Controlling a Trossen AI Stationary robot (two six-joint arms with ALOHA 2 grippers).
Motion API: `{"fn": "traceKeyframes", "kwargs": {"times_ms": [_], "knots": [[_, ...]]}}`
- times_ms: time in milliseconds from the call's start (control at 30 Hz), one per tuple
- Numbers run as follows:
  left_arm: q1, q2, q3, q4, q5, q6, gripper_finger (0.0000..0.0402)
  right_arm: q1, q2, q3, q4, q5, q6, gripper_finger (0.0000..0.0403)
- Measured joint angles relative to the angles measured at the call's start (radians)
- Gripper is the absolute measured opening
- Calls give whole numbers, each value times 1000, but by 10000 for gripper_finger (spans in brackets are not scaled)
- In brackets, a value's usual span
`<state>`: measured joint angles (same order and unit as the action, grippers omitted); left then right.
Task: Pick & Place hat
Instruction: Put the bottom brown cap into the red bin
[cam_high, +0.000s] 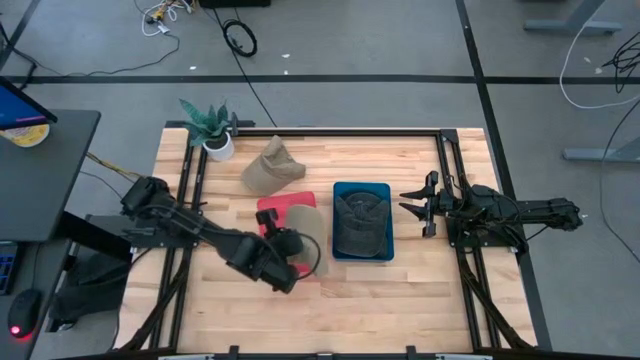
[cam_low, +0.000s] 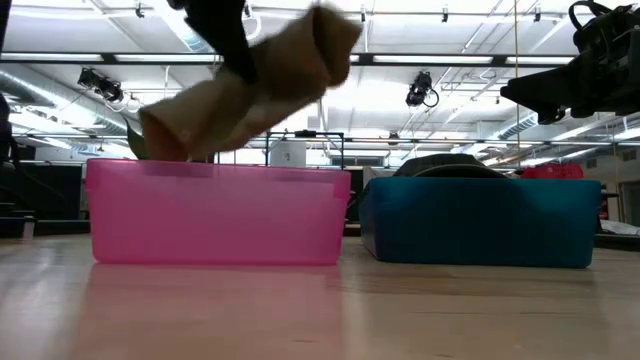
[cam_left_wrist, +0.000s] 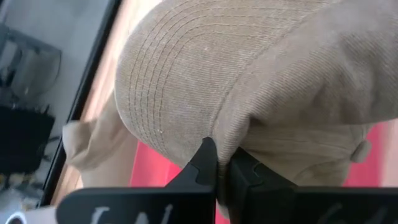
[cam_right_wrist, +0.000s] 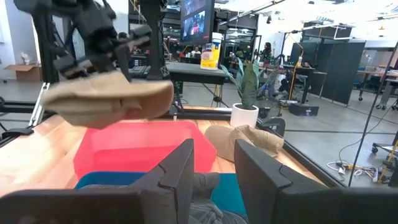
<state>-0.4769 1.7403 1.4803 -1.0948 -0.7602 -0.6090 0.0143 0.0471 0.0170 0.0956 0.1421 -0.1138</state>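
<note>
A wooden worktop (cam_high: 400, 290) with a black frame stands on a grey floor (cam_high: 400, 40) crossed by dark lines. A potted plant (cam_high: 212, 128) sits at its far left corner. Cables (cam_high: 238, 38) trail over the floor. Ceiling strip lights (cam_low: 420, 60) glow overhead. A dark desk (cam_high: 40, 170) stands beside the worktop's left edge.

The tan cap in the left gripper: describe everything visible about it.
The tan cap looks like corduroy-like fabric, with rows of stitching across its brim and a small button on the crown. The left gripper is shut on its edge, holding it in the air above the pink bin, tilted, with one end drooping toward the bin's rim. Nothing else touches it.
</note>
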Motion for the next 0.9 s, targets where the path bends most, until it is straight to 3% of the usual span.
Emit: {"fn": "traceKeyframes", "kwargs": {"times_ms": [433,900], "knots": [[117,108,0,-79,208,-52,6,0,0,0,0,0,0,118],[121,183,0,-142,310,-54,21,0,0,0,0,0,0,118]]}}
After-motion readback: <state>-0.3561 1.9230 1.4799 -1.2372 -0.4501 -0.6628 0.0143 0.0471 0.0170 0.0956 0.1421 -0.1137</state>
